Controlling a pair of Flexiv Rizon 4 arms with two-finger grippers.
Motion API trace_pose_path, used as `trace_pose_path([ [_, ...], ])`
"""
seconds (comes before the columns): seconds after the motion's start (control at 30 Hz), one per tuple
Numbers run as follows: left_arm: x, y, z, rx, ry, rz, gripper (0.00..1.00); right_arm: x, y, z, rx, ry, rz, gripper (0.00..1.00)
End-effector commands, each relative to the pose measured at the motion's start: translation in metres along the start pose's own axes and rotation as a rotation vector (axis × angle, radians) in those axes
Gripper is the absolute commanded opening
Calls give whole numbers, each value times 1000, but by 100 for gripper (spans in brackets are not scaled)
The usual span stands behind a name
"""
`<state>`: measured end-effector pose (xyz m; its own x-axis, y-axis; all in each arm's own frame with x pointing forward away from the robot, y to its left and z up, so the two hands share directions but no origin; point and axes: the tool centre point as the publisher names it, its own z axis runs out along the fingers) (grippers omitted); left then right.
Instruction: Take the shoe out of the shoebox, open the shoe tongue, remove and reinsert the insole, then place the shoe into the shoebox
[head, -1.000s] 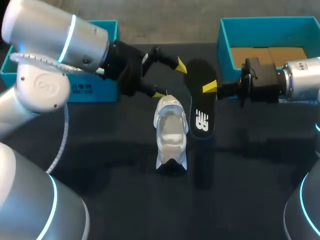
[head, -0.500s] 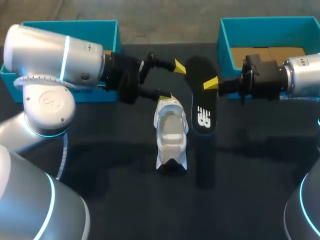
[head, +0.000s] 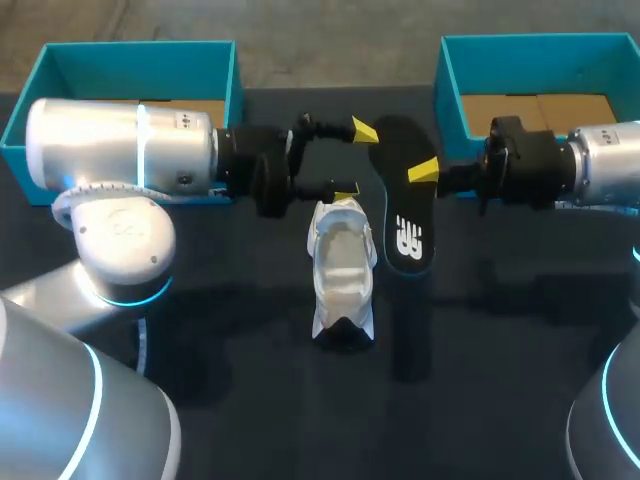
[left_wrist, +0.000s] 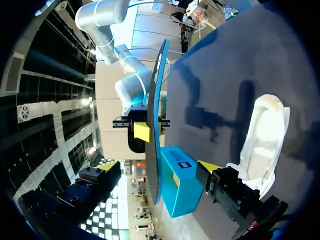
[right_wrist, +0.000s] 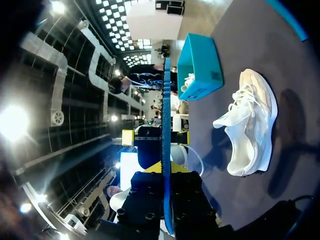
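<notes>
Black insole (head: 405, 215) hides far finger of right pincer (head: 422, 172).

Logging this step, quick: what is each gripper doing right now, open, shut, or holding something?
Left gripper: open, holding nothing, at the toe of the white lace-up shoe.
Right gripper: shut on the flat black insole.

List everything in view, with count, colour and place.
shoe: one, white, at the table's middle.
insole: one, black, held above the table beside the shoe.
boxes: two, teal, at the far left corner and the far right.
table: one, black, under everything.
left gripper: one, yellow-tipped, open, at the shoe's far end.
right gripper: one, yellow-tipped, shut on the insole.
</notes>
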<state>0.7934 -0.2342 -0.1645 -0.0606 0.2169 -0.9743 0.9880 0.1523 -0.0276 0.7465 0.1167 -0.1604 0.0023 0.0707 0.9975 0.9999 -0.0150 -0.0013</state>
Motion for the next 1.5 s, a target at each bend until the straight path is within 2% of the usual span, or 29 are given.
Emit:
trace_pose_path([
  [0.03, 2, 8, 19, -6, -35, 4, 100, -1, 2, 9, 3, 6, -2, 0],
  [0.3, -4, 8, 33, 5, -62, 0, 98, -3, -1, 13, 13, 7, -1, 0],
  [0.37, -5, 8, 37, 4, -78, -5, 91, -4, -1, 12, 9, 10, -1, 0],
  [0.4, -5, 8, 38, 5, -78, -6, 85, -4, -1, 12, 8, 11, -1, 0],
  [0.43, -5, 7, 39, 8, -86, -5, 84, -4, -1, 11, 6, 11, -2, 0],
  [0.5, -6, 6, 41, 14, -90, -10, 62, -4, -2, 10, 1, 12, -3, 0],
  [0.6, -4, 3, 44, 25, -94, -11, 50, -3, -2, 9, -4, 12, -3, 0],
  [0.7, -2, 3, 46, 28, -94, -15, 47, -3, -1, 8, -4, 12, -3, 0],
  [0.73, -2, 3, 46, 27, -95, -17, 42, -3, -1, 8, -4, 12, -3, 0],
  [0.87, -2, 2, 48, 22, -98, -23, 38, -3, -1, 9, -1, 15, -3, 0],
  [0.9, -2, 2, 48, 23, -99, -24, 36, -3, -1, 9, 0, 16, -2, 0],
  [0.97, -2, 1, 50, 25, -99, -25, 25, -3, -1, 8, 0, 17, -1, 0],
  [1.1, -3, -2, 53, 26, -114, -30, 26, -4, 0, 7, -2, 18, 0, 0],
  [1.23, -3, -5, 56, 30, -117, -35, 23, -5, 0, 6, -3, 16, 1, 0],
  [1.33, -3, -5, 58, 27, -121, -37, 12, -5, 2, 3, -2, 14, 1, 0],
  [1.37, -3, -5, 58, 23, -123, -38, 0, -5, 2, 3, -3, 13, 0, 0],
  [1.5, -4, -4, 58, 12, -129, -44, 0, -6, 2, 1, -3, 13, 1, 0],
])
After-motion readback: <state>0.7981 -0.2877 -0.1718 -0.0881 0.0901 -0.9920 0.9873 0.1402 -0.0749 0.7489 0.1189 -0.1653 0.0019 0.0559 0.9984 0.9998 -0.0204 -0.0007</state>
